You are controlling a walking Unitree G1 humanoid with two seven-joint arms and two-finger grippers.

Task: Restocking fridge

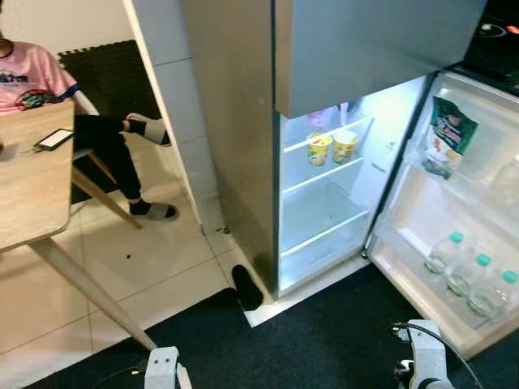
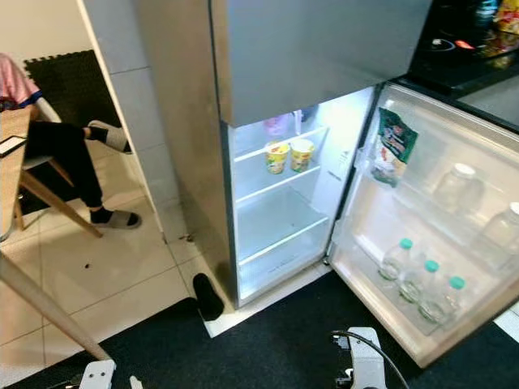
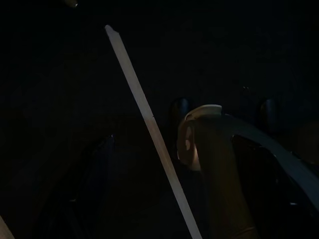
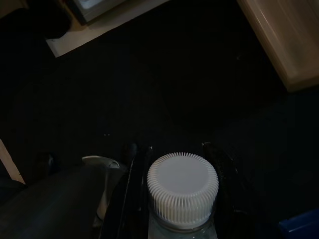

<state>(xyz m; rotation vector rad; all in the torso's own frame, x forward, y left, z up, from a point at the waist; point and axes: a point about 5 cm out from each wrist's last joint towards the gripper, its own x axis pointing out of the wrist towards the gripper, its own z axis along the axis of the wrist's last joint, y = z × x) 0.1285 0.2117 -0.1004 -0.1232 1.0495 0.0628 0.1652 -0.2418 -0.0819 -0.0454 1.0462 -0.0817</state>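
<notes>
Both arms low, right claw (image 4: 174, 199) gripping bottle (image 4: 182, 189)

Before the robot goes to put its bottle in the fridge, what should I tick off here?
1. Fridge door open: ok.
2. Bottle in the right gripper: ok, its white cap sits between the jaws.
3. Room on the door rack: cannot tell; three teal-capped bottles already stand there.
4. Lower shelf free: ok.
5. Path on the dark mat: ok, though a black slipper lies by the fridge corner.
6. Seated person out of the way: ok.
</notes>
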